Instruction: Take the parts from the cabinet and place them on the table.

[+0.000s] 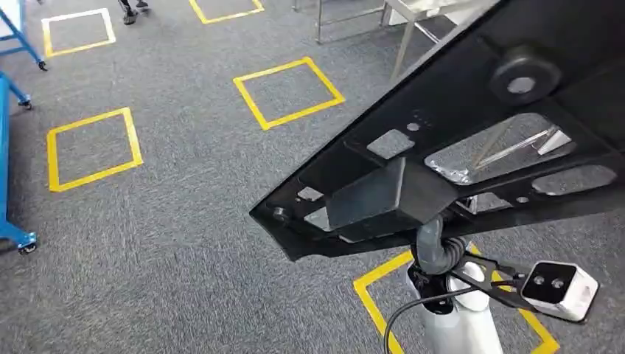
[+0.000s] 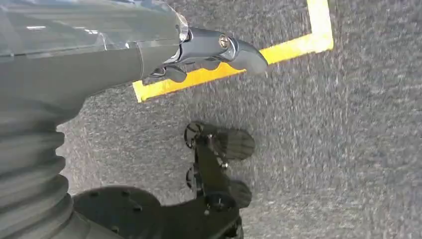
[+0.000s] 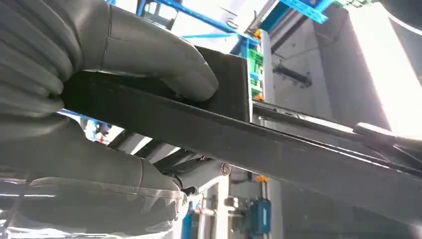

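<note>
Floor: grey carpet [image 1: 191, 214] is covering the room, with yellow tape squares [image 1: 289, 91] marking it at intervals.
Surroundings: blue frame legs on castors [image 1: 16, 237] are standing at the left edge of the head view; metal bench legs [image 1: 402, 46] are showing at the top, well apart from the robot. A person's feet [image 1: 131, 10] are showing at the top left.
Part, location: a large black panel [image 1: 449, 118] is being carried in the air above the carpet, spanning the right half of the head view and tapering to a point toward the left.
Part, appearance: flat, dark and matte, with several cut-out windows through which the carpet and a metal frame are showing; a round grey knob [image 1: 525, 72] is sitting near its upper right, and a raised black block [image 1: 383, 193] is sitting near its lower edge.
Right hand: the right hand [image 3: 124, 99] is gripping the panel's edge; in the right wrist view the thick grey thumb is pressing on one face, and the rest of the hand is bearing against the opposite face.
Right arm: a pale forearm [image 1: 458, 317] with a ribbed cover is rising beneath the panel, with a white camera unit [image 1: 554, 289] beside it.
Left hand: the left hand [image 2: 209, 52] is hanging above the carpet and a yellow tape line [image 2: 239, 59], holding nothing, its dark fingers curled in.
</note>
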Controlling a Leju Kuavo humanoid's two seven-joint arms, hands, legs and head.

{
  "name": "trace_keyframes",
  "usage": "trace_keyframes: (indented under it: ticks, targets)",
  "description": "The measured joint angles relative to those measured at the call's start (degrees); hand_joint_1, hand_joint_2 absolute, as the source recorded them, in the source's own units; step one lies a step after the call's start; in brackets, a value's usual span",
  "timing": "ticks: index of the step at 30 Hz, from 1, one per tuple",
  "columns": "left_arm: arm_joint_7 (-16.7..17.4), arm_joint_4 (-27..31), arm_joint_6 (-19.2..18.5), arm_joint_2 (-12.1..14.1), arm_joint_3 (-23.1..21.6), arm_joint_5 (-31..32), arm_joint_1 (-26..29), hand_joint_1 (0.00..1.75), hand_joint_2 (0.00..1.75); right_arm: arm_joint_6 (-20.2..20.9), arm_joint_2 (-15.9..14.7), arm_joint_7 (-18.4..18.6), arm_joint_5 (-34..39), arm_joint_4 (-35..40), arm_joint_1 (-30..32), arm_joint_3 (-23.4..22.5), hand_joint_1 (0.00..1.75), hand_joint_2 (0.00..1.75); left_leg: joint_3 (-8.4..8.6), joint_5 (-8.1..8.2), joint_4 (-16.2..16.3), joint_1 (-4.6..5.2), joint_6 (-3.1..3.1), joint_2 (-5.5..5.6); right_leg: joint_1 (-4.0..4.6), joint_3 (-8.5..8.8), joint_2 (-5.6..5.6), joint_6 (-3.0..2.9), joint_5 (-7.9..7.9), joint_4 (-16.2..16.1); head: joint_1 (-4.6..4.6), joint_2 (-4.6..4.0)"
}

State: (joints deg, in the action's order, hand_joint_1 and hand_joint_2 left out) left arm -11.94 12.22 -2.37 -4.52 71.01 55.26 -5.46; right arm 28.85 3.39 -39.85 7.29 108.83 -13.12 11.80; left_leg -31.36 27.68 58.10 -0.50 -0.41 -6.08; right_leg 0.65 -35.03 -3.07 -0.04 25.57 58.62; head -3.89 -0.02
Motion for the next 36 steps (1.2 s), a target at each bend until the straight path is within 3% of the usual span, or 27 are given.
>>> trace_keyframes:
  ticks: [2, 4, 5, 7, 8, 9, 11, 12, 13, 16, 17, 18, 19, 20, 22, 23, 24, 25, 26, 27, 28, 29, 32, 33, 34, 35, 36]
  targets:
    - [0.46, 0.00, 0.97, -0.15, 0.20, -0.59, -0.20, 0.00, 1.75, 0.43, -0.22, 0.00, 0.66, -0.24, -0.04, -0.04, 1.75, 1.75, 0.67, 0.23, -0.37, 0.17, -0.68, -1.03, -0.30, 0.40, 1.37, -0.76, -0.36, -0.86, 0.00, 0.00]
    - [0.64, 0.00, 1.43, -0.22, 0.75, -1.10, -0.18, 0.00, 1.75, 0.83, -0.24, 0.00, 1.10, -0.42, -0.42, -0.06, 1.75, 1.75, -0.74, 2.54, 3.11, -0.29, -1.00, 3.89, -0.78, 0.93, 2.37, -1.46, -0.73, -1.43, 0.00, 0.00]
    - [0.84, 0.00, 1.60, -0.22, 1.05, -1.09, 0.00, 0.00, 1.75, 0.92, -0.24, -0.02, 1.12, -0.57, -0.57, -0.04, 1.75, 1.75, -2.93, 4.94, 7.70, -0.31, -1.12, 5.03, -0.83, 0.92, 3.10, -1.61, -0.66, -1.44, 0.00, 0.00]
    - [1.29, 0.00, 2.23, -0.02, 1.18, -1.14, 0.41, 0.00, 1.75, 1.00, -0.29, 0.00, 1.16, -0.90, -0.47, -0.15, 1.75, 1.75, -7.41, 8.21, 16.43, -0.30, -1.45, 5.58, -0.75, 0.92, 4.55, -1.75, -0.61, -1.40, -0.02, 0.00]
    - [1.30, 0.00, 2.41, 0.02, 1.38, -1.40, 0.52, 0.00, 1.75, 1.18, -0.31, 0.00, 1.19, -1.07, -0.38, -0.31, 1.75, 1.75, -8.55, 8.01, 18.13, -0.31, -1.55, 5.59, -0.76, 0.95, 5.41, -1.74, -0.61, -1.33, -0.02, 0.00]
    - [1.21, 0.00, 2.52, 0.15, 1.66, -1.88, 0.50, 0.00, 1.75, 1.49, -0.31, 0.00, 1.19, -1.23, -0.25, -0.57, 1.75, 1.75, -8.14, 6.14, 16.48, -0.34, -1.55, 5.62, -0.81, 1.01, 6.37, -1.67, -0.57, -1.23, 0.00, 0.00]
    - [0.95, 0.00, 2.61, 0.61, 2.27, -2.38, 0.36, 0.00, 1.75, 2.03, -0.29, 0.00, 1.16, -1.25, 0.04, -1.11, 1.75, 1.75, -4.27, 0.72, 7.62, -0.57, -1.49, 6.23, -0.93, 1.18, 7.90, -1.34, -0.34, -0.84, -0.02, 0.00]
    - [0.90, 0.00, 2.74, 0.85, 2.54, -2.51, 0.37, 0.00, 1.75, 2.03, -0.24, 0.00, 1.16, -1.25, 0.05, -1.27, 1.75, 1.75, -1.82, -1.75, 2.01, -0.91, -1.47, 8.53, -1.01, 1.14, 8.69, -1.05, -0.11, -0.41, 0.00, 0.00]
    - [0.88, 0.00, 2.78, 1.03, 2.67, -2.56, 0.35, 0.00, 1.75, 2.05, -0.22, -0.02, 1.16, -1.27, 0.06, -1.42, 1.75, 1.75, -1.20, -0.42, 0.72, -0.98, -1.31, 11.25, -0.73, 0.75, 9.29, -0.67, 0.08, -0.04, 0.00, 0.00]
    - [0.68, 0.02, 3.02, 1.46, 2.97, -2.69, 0.16, 0.00, 1.75, 2.01, -0.18, 0.00, 0.64, -1.20, 0.60, -1.75, 1.75, 1.75, -0.98, -0.71, 0.47, -0.44, -0.35, 9.72, -1.43, 0.17, 11.16, 0.52, -0.42, -0.26, 0.00, 0.00]
    - [0.42, 0.02, 3.02, 1.49, 3.02, -2.86, 0.05, 0.00, 1.75, 2.01, -0.18, 0.00, 0.21, -1.03, 0.84, -1.94, 1.75, 1.75, -0.79, -1.00, -0.07, -0.77, 0.11, 9.10, -1.19, 0.04, 11.77, 0.94, -0.50, -0.38, -0.02, 0.00]
    - [0.25, 0.04, 3.02, 1.60, 3.08, -2.95, -0.07, 0.00, 1.75, 1.99, -0.18, 0.00, -0.08, -0.83, 1.27, -2.08, 1.75, 1.75, -0.54, -1.32, -0.53, -1.02, 0.58, 8.17, -1.31, 0.04, 9.99, 0.92, -0.05, 0.22, 0.00, 0.00]
    - [0.09, 0.04, 3.11, 1.86, 3.28, -2.95, 0.02, 0.00, 1.75, 2.01, -0.18, -0.02, -0.12, -0.55, 1.33, -2.27, 1.75, 1.75, -0.38, -1.32, -0.77, -0.95, 0.99, 7.61, -0.96, -1.01, 6.60, 1.19, 1.48, 2.33, 0.02, 0.00]
    - [0.09, 0.04, 3.17, 1.97, 3.48, -2.97, 0.22, 0.00, 1.75, 2.01, -0.18, -0.02, -0.15, -0.50, 1.31, -2.32, 1.75, 1.75, -0.37, -1.30, -0.80, -0.79, 1.12, 6.75, -1.01, -3.12, 4.85, 1.41, 3.73, 6.46, 0.00, 0.00]
    - [0.09, 0.06, 3.57, 2.55, 3.85, -3.15, 0.48, 0.00, 1.75, 2.03, -0.18, -0.02, -0.13, -0.42, 2.17, -2.60, 1.75, 1.75, -0.37, -1.10, -0.79, -0.64, 1.29, 5.11, -1.25, -7.82, 3.69, 1.77, 7.25, 15.53, 0.02, 0.00]
    - [-0.02, 0.09, 3.76, 2.95, 3.96, -3.28, 0.48, 0.00, 1.75, 2.05, -0.20, -0.02, -0.15, -0.42, 2.70, -2.84, 1.75, 1.75, -0.36, -1.00, -0.76, -0.64, 1.27, 4.30, -1.40, -9.11, 3.63, 1.87, 7.40, 17.81, 0.02, 0.00]
    - [-0.24, 0.09, 3.92, 3.26, 4.07, -3.61, 0.45, 0.00, 1.75, 2.10, -0.18, -0.02, -0.34, -0.42, 3.11, -2.97, 1.75, 1.75, -0.23, -0.87, -0.76, -0.64, 1.17, 3.56, -1.48, -8.79, 3.46, 1.94, 6.24, 16.96, 0.00, 0.00]
    - [-0.56, 0.09, 3.94, 3.58, 4.24, -3.85, 0.37, 0.00, 1.75, 2.16, -0.18, -0.02, -0.56, -0.37, 3.33, -3.04, 1.75, 1.75, -0.05, -0.71, -0.76, -0.64, 1.04, 2.90, -1.50, -7.19, 3.15, 1.91, 4.17, 13.70, 0.00, 0.00]
    - [-0.78, 0.11, 3.94, 3.87, 4.39, -4.18, 0.26, 0.00, 1.75, 2.19, -0.18, -0.02, -0.85, -0.09, 3.44, -3.19, 1.75, 1.75, 0.22, -0.51, -0.76, -0.64, 0.88, 2.22, -1.49, -4.39, 2.48, 1.77, 1.57, 8.35, 0.02, 0.00]
    - [-0.89, 0.13, 3.96, 4.07, 4.48, -4.26, 0.18, 0.00, 1.75, 2.21, -0.18, -0.02, -0.93, 0.15, 3.45, -3.30, 1.75, 1.75, 0.56, -0.28, -0.76, -0.62, 0.65, 1.66, -1.35, -1.44, 1.03, 1.49, -0.50, 3.03, 0.00, 0.00]
    - [-0.95, 0.20, 3.98, 4.39, 4.63, -4.29, 0.18, 0.00, 1.75, 2.21, -0.18, -0.04, -0.93, 0.37, 3.36, -3.39, 1.75, 1.75, 0.85, -0.01, -0.74, -0.34, 0.27, 1.17, -0.81, 0.20, -2.02, 1.06, -0.20, -0.37, 0.02, 0.00]
    - [-1.06, 0.20, 3.98, 4.55, 4.88, -4.33, 0.16, 0.00, 1.75, 2.16, -0.11, -0.02, -1.00, 0.43, 3.40, -3.41, 1.75, 1.75, 1.00, 0.29, -0.63, -0.05, -0.16, 0.61, -0.48, 0.17, -0.99, 0.49, -0.49, -0.40, 0.00, 0.00]
    - [-1.63, 0.26, 4.12, 5.05, 5.33, -4.92, -0.11, 0.00, 1.75, 1.81, -0.09, -0.02, -1.09, 1.07, 3.84, -3.74, 1.75, 1.75, 1.57, 0.62, -0.91, -0.07, -1.05, -1.21, -0.23, -0.12, 1.02, -0.34, -0.32, -0.32, 0.00, 0.00]
    - [-1.70, 0.28, 4.11, 5.22, 5.36, -5.07, -0.25, 0.00, 1.75, 1.77, -0.07, -0.02, -1.15, 1.59, 4.06, -3.78, 1.75, 1.75, 1.68, 1.11, -0.98, -0.33, -1.46, -1.20, -0.94, 0.46, 1.78, -0.93, -0.68, -0.98, 0.00, 0.00]
    - [-1.81, 0.28, 4.03, 5.31, 5.40, -5.14, -0.37, 0.00, 1.75, 1.73, -0.02, -0.07, -1.24, 1.90, 4.11, -3.82, 1.75, 1.75, 1.38, 2.41, 0.87, -0.51, -1.61, 1.31, -0.95, 0.69, 2.22, -1.17, -0.75, -1.21, -0.04, 0.00]
    - [-1.92, 0.28, 3.90, 5.40, 5.53, -5.34, -0.33, 0.00, 1.75, 1.64, 0.08, -0.07, -1.33, 2.03, 4.11, -3.80, 1.75, 1.75, -0.25, 4.53, 4.65, -0.52, -1.63, 3.26, -0.97, 0.73, 2.68, -1.42, -0.72, -1.23, -0.04, 0.00]
    - [-1.94, 0.33, 3.90, 5.71, 5.73, -5.44, -0.10, 0.00, 1.75, 1.57, 0.28, -0.04, -1.44, 2.05, 4.29, -3.78, 1.75, 1.75, -2.58, 6.73, 9.43, -0.53, -1.71, 4.47, -0.96, 0.75, 3.45, -1.55, -0.72, -1.22, -0.02, 0.00]
